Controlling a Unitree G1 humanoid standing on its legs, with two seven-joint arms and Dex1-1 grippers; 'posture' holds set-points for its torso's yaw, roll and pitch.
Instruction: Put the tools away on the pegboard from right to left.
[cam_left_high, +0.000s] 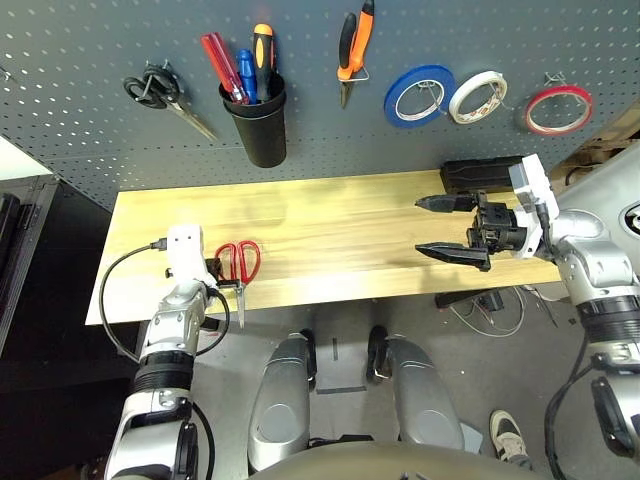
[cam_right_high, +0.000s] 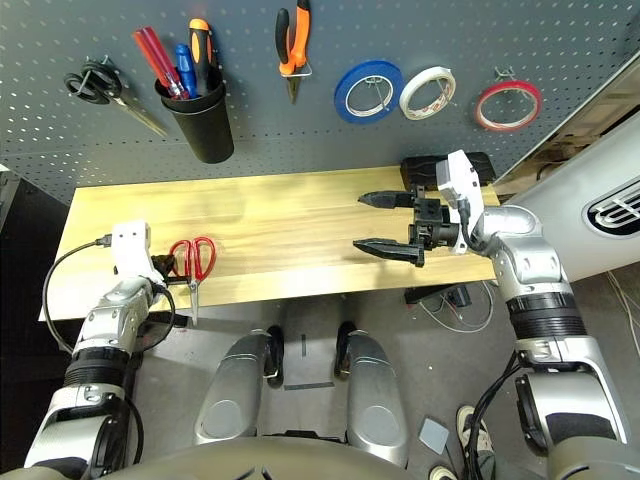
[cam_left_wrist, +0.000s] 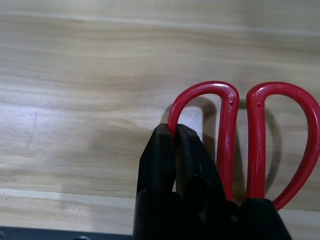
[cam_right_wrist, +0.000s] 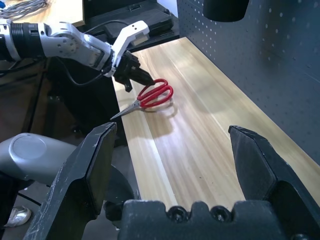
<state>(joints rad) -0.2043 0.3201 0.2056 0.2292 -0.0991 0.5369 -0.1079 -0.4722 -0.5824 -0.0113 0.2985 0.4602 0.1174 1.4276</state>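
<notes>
Left wrist view shows the red-handled scissors (cam_left_wrist: 240, 145) held just above the wooden table's (cam_left_high: 330, 215) front left edge, the left gripper (cam_left_wrist: 175, 137) pinched shut on one handle loop. Farther right, the right gripper (cam_left_high: 445, 228) hovers, fingers spread wide, below the pegboard (cam_left_high: 300, 120).

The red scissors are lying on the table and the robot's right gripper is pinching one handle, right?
Not quite. It is the left gripper that is shut on a handle loop of the red scissors, as the left wrist view shows. They are held just above the table. The right gripper is open above the table.
</notes>
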